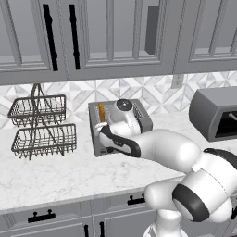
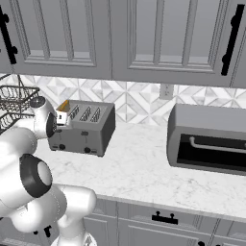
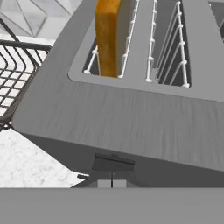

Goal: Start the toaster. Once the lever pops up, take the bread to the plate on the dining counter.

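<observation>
The toaster (image 2: 84, 127) stands on the marble bench (image 2: 144, 173) against the tiled wall, between a wire basket rack (image 1: 40, 125) and a larger dark appliance (image 2: 209, 139). The bread (image 3: 107, 37) sits upright in the end slot nearest the rack, its top edge proud of the slot. Your hand (image 3: 112, 183), fingers pressed together and holding nothing, rests at the slider lever (image 3: 113, 162) on the toaster's front. You appear to be at the first step: starting the toaster. Lifting the bread out and carrying it to the plate remain.
</observation>
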Robot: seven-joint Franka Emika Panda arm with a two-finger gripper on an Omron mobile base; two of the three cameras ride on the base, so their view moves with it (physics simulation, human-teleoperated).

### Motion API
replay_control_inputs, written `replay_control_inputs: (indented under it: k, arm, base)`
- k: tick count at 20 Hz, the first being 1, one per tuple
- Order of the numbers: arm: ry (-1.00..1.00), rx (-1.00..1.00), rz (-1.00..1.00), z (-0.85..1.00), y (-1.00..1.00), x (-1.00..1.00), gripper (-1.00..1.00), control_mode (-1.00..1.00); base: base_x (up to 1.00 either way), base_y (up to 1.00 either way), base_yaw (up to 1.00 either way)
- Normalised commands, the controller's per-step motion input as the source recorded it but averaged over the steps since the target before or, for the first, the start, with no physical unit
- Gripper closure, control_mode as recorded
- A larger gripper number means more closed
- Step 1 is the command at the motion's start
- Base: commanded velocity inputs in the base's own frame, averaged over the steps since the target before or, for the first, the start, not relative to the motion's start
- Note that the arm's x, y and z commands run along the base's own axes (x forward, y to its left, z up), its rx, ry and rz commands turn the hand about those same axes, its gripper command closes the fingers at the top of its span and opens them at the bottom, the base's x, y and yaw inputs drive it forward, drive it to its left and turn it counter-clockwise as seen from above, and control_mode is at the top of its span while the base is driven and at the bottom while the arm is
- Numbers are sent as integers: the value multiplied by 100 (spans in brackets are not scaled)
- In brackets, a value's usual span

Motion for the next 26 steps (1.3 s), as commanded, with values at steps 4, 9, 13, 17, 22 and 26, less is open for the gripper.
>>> replay_control_inputs:
  k: [4, 9, 13, 17, 22, 26]
  arm:
    - [0, 0, 0, -22, 0, 4, 100, -100]
    - [0, 0, 0, -20, 0, 0, 100, -100]
    - [0, 0, 0, -21, 0, 0, 100, -100]
    - [0, 0, 0, -31, 0, 0, 100, -100]
    - [0, 0, 0, -41, 0, 0, 100, -100]
    - [0, 0, 0, -45, 0, -1, 100, -100]
  base:
    - [0, 0, 0]
    - [0, 0, 0]
    - [0, 0, 0]
    - [0, 0, 0]
    - [0, 0, 0]
    - [0, 0, 0]
